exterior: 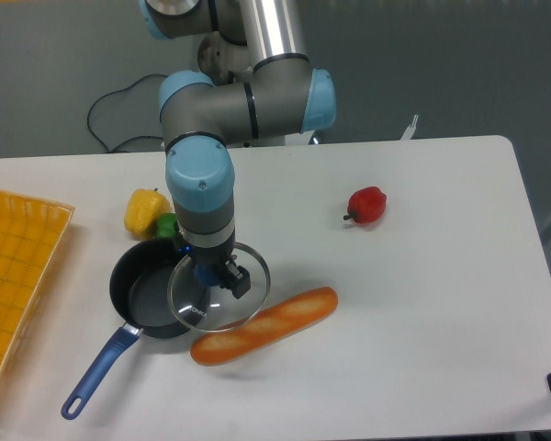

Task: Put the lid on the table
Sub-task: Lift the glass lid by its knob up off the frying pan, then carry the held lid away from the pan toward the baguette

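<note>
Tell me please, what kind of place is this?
Probably a robotics lab set up as a mock kitchen. A robot arm works at a plain white table against a bare grey wall, and the table carries toy-like food, such as a bread loaf, beside a pot.
</note>
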Robot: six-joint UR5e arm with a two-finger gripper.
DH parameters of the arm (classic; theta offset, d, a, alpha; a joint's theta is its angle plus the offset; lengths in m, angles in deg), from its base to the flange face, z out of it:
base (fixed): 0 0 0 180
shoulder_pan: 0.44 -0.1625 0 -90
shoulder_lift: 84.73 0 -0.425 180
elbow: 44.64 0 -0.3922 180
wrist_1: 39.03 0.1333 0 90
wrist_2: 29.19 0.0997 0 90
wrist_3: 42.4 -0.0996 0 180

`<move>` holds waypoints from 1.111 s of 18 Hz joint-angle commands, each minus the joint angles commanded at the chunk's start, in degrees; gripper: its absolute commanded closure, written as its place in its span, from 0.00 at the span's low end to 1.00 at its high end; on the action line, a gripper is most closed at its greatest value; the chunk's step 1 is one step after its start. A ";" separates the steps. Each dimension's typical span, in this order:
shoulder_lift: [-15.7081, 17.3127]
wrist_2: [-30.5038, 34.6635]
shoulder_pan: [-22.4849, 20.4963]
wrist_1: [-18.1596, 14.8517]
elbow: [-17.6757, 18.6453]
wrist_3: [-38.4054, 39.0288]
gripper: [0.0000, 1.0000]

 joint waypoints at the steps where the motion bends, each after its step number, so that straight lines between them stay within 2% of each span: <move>1: 0.35 0.09 -0.09 -0.44 0.26 -1.40 0.45; 6: 1.76 0.09 -2.54 -2.20 1.76 -5.97 0.45; 13: 1.59 0.79 -5.36 -2.46 2.37 -11.16 0.45; 20: 1.67 1.58 -8.08 -2.46 4.66 -15.04 0.45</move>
